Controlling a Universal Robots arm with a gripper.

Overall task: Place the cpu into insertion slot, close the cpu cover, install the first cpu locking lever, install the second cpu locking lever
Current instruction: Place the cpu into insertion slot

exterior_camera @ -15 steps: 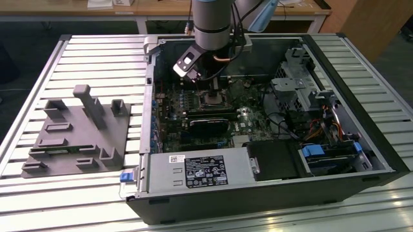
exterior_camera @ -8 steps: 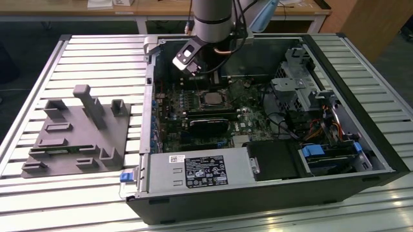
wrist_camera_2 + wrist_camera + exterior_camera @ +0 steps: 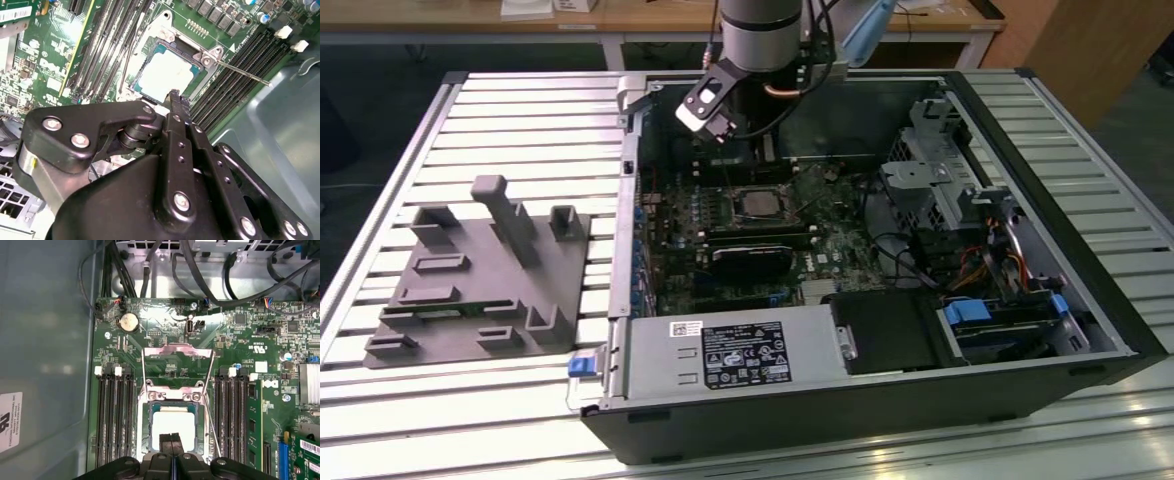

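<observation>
The cpu [image 3: 172,422] [image 3: 165,75], a pale square chip, lies seated in the insertion slot [image 3: 146,426] on the green motherboard; the slot is also seen in the exterior view [image 3: 757,203]. The cpu cover [image 3: 177,351] is swung up and open beyond the slot. One thin locking lever [image 3: 245,74] [image 3: 212,426] sticks out free beside the socket. My gripper [image 3: 171,441] [image 3: 176,97] hovers just over the near edge of the cpu, its two black fingers pressed together with nothing between them. In the exterior view the arm [image 3: 761,30] reaches down into the open computer case.
Memory slots [image 3: 115,415] flank the socket on both sides. Black cables [image 3: 200,270] run across the far end of the board. The grey case wall [image 3: 45,340] is close by. A black card [image 3: 754,258], a power supply [image 3: 734,355] and a grey fixture [image 3: 480,280] lie nearby.
</observation>
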